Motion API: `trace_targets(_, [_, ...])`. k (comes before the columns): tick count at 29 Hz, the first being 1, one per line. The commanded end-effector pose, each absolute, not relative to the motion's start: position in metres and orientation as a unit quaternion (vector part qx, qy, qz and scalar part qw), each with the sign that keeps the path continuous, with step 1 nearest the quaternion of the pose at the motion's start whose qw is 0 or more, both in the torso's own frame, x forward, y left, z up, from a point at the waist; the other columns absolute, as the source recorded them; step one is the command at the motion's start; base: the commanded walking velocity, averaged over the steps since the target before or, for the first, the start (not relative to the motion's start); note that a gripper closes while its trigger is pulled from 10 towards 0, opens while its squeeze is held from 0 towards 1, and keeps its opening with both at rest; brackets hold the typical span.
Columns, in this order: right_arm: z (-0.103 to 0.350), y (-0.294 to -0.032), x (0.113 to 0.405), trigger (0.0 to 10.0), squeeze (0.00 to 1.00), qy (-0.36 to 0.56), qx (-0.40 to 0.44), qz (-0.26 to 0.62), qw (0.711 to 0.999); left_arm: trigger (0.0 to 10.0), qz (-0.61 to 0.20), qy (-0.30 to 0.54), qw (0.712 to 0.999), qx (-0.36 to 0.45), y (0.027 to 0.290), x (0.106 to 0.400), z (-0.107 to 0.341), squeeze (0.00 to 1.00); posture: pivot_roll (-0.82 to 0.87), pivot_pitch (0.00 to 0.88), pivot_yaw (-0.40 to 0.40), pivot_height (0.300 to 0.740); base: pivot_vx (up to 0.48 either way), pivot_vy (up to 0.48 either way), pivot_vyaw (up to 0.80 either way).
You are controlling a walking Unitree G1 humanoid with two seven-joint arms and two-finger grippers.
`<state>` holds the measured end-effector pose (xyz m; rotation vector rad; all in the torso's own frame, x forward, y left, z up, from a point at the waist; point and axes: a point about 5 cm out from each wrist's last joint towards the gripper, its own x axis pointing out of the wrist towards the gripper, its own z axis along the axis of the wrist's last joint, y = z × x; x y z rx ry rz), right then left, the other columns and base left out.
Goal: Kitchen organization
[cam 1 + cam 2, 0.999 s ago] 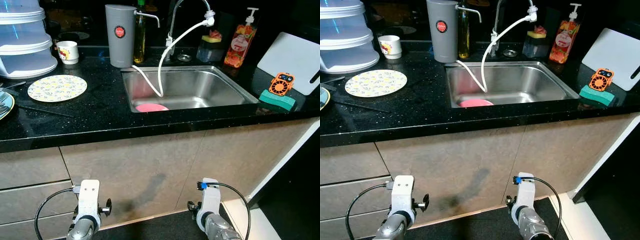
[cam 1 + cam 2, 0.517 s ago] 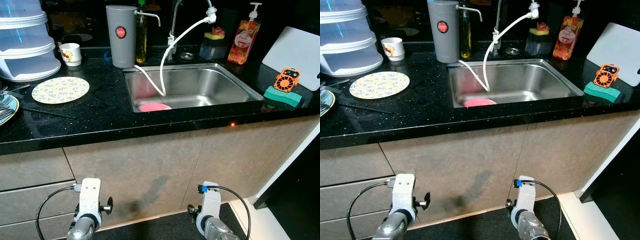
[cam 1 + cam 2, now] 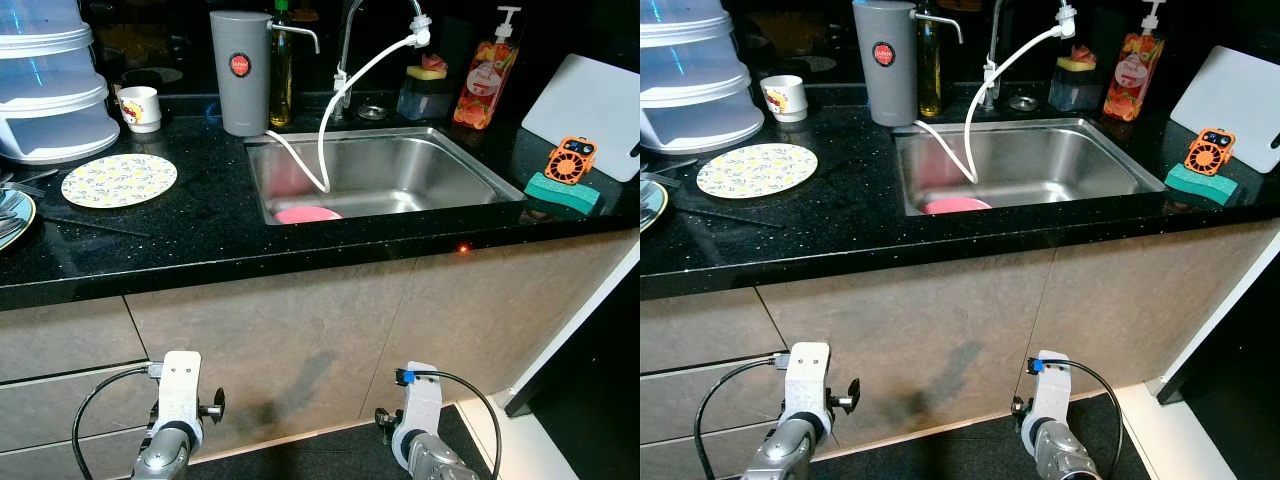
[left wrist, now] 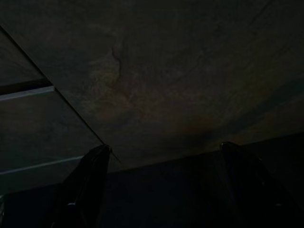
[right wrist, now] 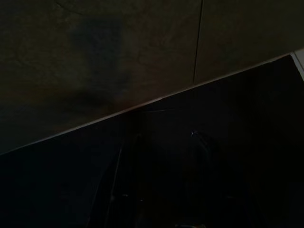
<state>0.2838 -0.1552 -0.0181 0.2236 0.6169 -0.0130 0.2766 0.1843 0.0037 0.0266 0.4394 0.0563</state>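
**Black kitchen counter and sink, both arms hanging low**

The black speckled countertop [image 3: 200,235] runs across the upper half of the head views, with a stainless steel sink [image 3: 440,165] set into it at centre. A pink dish [image 3: 306,214] lies on the sink floor at its near left corner, and a white hose [image 3: 322,150] loops down from the faucet [image 3: 345,50] into the basin. Behind the sink's left corner stands a grey water filter jug [image 3: 240,72], a dark oil bottle [image 3: 280,75] just beside it. At upper left sit a stacked white plastic container [image 3: 50,100] and a small white mug [image 3: 138,106]; a floral plate [image 3: 118,179] lies flat in front of them. At upper right are an orange soap dispenser [image 3: 483,75], a white cutting board [image 3: 590,115] and a green sponge [image 3: 562,192] with a small orange fan [image 3: 567,162] resting on it.

The left gripper [image 4: 161,190] hangs low before the beige cabinet front [image 3: 300,330]; its two fingers [image 4: 88,185] are spread wide apart, holding and touching nothing. The right gripper [image 5: 156,190] also hangs low over dark floor; its view is too dark to tell whether its fingers are spread or together.
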Motion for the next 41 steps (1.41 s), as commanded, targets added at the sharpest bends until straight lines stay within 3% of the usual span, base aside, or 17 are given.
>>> trace_targets(1, [-0.019, -0.154, 0.283, 10.0, 0.0, 0.304, 0.102, -0.01, 0.947, 10.0, 0.034, 0.226, 0.973, 0.021, 0.19, 0.273, 0.0, 0.0, 0.03, 0.064, -0.031, 0.74, 0.0, 0.0, 0.0])
trace_targets(21, [-0.014, -0.154, 0.287, 10.0, 0.0, 0.287, 0.088, 0.0, 0.954, 10.0, 0.034, 0.224, 0.974, 0.02, 0.189, 0.271, -0.002, 0.0, 0.02, 0.071, -0.028, 0.74, 0.0, 0.0, 0.0])
trace_targets(29, [0.005, -0.157, 0.299, 10.0, 0.0, 0.25, 0.051, 0.09, 0.963, 10.0, 0.015, 0.163, 0.986, 0.038, 0.191, 0.265, 0.029, 0.0, 0.01, 0.091, -0.011, 0.74, 0.0, 0.0, 0.0])
trace_targets(37, [0.027, -0.157, 0.293, 10.0, 0.0, 0.216, 0.064, 0.169, 0.959, 10.0, 0.002, 0.117, 0.992, 0.036, 0.196, 0.243, 0.06, 0.0, 0.0, 0.09, -0.007, 0.74, 0.0, 0.0, 0.0])
trace_targets(41, [0.061, -0.156, 0.285, 10.0, 0.0, 0.18, 0.091, 0.219, 0.955, 10.0, -0.012, 0.065, 0.997, 0.037, 0.195, 0.227, 0.089, 0.0, 0.01, 0.091, -0.005, 0.74, 0.0, 0.0, 0.0])
